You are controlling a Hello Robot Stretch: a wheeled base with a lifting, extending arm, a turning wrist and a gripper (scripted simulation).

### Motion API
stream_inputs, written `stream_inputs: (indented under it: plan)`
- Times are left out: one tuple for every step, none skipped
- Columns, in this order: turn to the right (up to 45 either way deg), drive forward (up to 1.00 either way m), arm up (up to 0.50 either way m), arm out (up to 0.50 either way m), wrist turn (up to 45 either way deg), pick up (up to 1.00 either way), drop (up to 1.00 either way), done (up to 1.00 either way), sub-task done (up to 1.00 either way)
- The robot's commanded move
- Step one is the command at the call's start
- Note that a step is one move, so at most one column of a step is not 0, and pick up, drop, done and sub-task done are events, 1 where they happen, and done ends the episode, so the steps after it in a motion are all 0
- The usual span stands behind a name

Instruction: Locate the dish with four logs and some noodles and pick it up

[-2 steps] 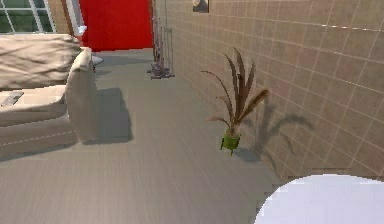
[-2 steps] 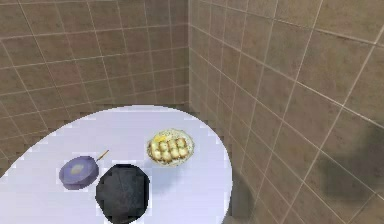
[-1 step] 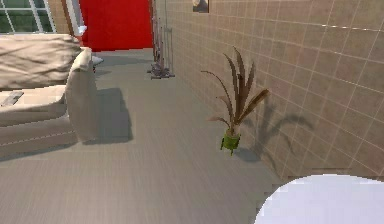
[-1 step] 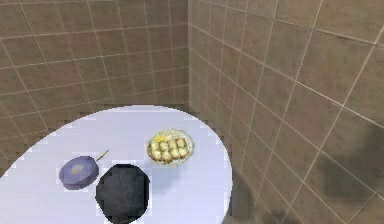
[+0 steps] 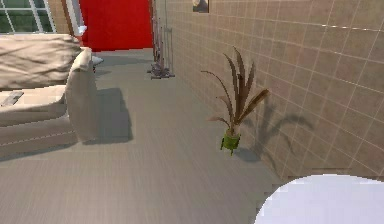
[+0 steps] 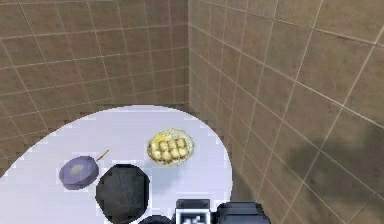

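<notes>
arm side view: the dish of yellow logs (image 6: 170,150) sits on the white tabletop (image 6: 130,130) by the tiled corner, probably within the arm's reach. a purple bowl (image 6: 78,172) lies near it. the dark fingers (image 6: 125,192) are low beside both; i cannot tell whether they grasp anything.

Brown tiled walls (image 6: 80,60), grey floor (image 5: 150,160), beige sofa (image 5: 40,100), red door (image 5: 115,22).

Dish (image 6: 170,150) of yellowish logs on the white tabletop (image 6: 120,135), purple round thing (image 6: 78,172) nearby. Dark lump (image 6: 122,190) beside that, maybe a bowl.
</notes>
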Motion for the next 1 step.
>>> stream_inputs:
  plan:
    - [0.0, 0.0, 0.0, 0.32, 0.0, 0.0, 0.0, 0.0, 0.0]
